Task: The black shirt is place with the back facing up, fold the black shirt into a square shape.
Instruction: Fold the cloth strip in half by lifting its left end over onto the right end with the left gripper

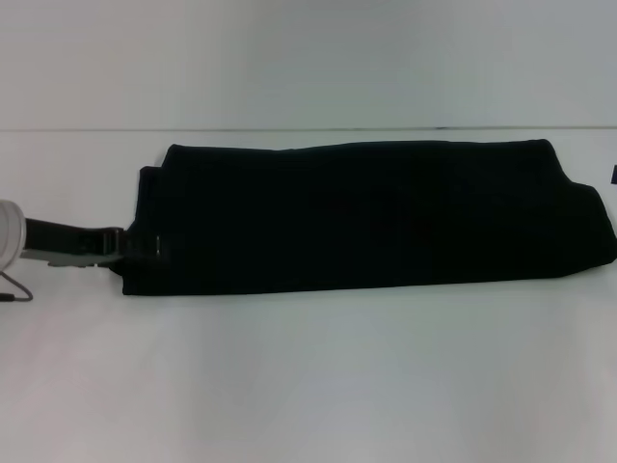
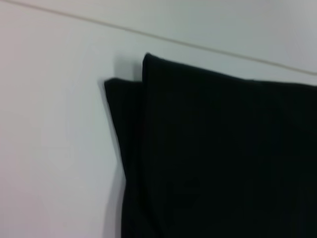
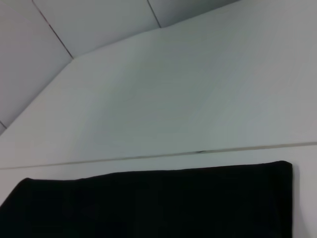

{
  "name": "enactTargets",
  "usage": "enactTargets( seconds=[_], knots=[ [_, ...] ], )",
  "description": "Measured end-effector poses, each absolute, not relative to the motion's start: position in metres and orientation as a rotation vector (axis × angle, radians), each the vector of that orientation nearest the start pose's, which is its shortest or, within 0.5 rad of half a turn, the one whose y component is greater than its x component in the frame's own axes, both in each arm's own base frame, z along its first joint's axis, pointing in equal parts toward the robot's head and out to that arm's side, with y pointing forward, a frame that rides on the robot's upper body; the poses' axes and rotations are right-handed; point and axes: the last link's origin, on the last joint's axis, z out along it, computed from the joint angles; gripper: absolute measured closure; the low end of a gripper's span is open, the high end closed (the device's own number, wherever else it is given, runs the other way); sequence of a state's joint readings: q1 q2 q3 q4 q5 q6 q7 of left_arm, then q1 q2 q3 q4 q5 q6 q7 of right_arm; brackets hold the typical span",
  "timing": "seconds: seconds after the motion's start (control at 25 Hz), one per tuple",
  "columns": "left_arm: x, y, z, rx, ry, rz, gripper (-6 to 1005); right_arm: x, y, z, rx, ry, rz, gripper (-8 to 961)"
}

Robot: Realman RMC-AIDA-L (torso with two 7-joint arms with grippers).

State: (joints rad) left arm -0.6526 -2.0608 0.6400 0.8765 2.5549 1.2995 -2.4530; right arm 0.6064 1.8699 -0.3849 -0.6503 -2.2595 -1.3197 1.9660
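Cloth lay in a long band across the white surface (image 1: 308,386): the black shirt (image 1: 366,217), already folded lengthwise, ran side to side in the head view, its long axis crosswise to the robot. The left gripper (image 1: 123,246) sat at the band's left end, touching or just meeting that short edge; whether its jaws were wide or pinching the cloth could not be told. The right gripper did not show in any view. Judging from this, the left arm was the nearer one, and a square would need that left end carried rightward along the band.
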Motion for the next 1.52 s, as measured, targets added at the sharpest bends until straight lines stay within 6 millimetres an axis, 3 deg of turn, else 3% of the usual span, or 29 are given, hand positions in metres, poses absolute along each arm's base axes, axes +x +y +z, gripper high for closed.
enactTargets(
  seconds=[0.76, 1.08, 1.52],
  knots=[
    [-0.293, 0.389, 0.035, -2.159, -1.534, -0.122, 76, 0.336, 0.386, 0.117, -2.081, 1.308, 0.502, 221],
    [-0.293, 0.389, 0.034, -2.178, -1.507, -0.112, 270, 0.345, 0.387, 0.106, -2.078, 1.342, 0.356, 222],
    [-0.292, 0.389, 0.034, -2.186, -1.501, -0.109, 715, 0.338, 0.398, 0.069, -2.118, 1.346, 0.23, 221]
  ],
)
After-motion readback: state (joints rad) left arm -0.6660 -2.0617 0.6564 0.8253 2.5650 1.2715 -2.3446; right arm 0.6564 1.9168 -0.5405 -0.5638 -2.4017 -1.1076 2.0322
